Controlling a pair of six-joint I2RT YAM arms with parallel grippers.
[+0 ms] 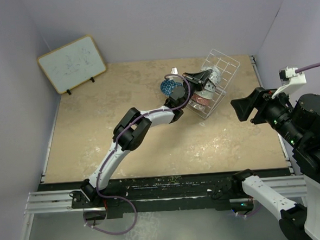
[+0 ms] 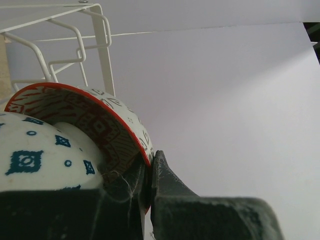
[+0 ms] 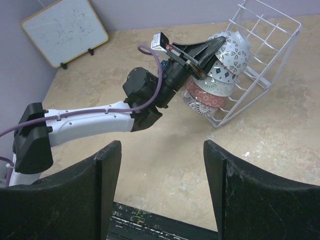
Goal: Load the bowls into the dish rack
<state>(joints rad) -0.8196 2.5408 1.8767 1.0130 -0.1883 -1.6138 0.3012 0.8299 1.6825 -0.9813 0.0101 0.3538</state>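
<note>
The left gripper (image 2: 150, 163) is clenched on the rim of the held bowl (image 2: 107, 127); in the left wrist view the rim is seen pinched between the two dark fingers (image 2: 170, 192). Only this view shows that the bowl has a thin red edge, a red patterned inside and a white outside with dark marks. Just in front of it, a second bowl (image 2: 35, 157), white with blue diamonds and dots, is seen nested, and the white wires of the dish rack (image 2: 102, 50) rise behind.

The right wrist view shows what is hidden there. The held bowl (image 3: 231, 49) is seen at the top of a stack lying on its side inside the dish rack (image 3: 265, 60). The blue-diamond bowl (image 3: 220, 75) and two lower bowls (image 3: 205, 95), pinkish and lace-patterned outside, are seen beneath it. The rack appears tilted. The right gripper (image 3: 161, 150) is seen spread wide with nothing between its fingers (image 3: 107, 192).

Only from the top external view can a blue bowl (image 1: 169, 87) be made out. It is on the table (image 1: 95, 129), beside the left wrist and just outside the rack (image 1: 226, 72), which is set toward the far right corner. A whiteboard (image 1: 71, 64) is propped at the far left. The right gripper (image 1: 241, 108) is held apart from the rack.
</note>
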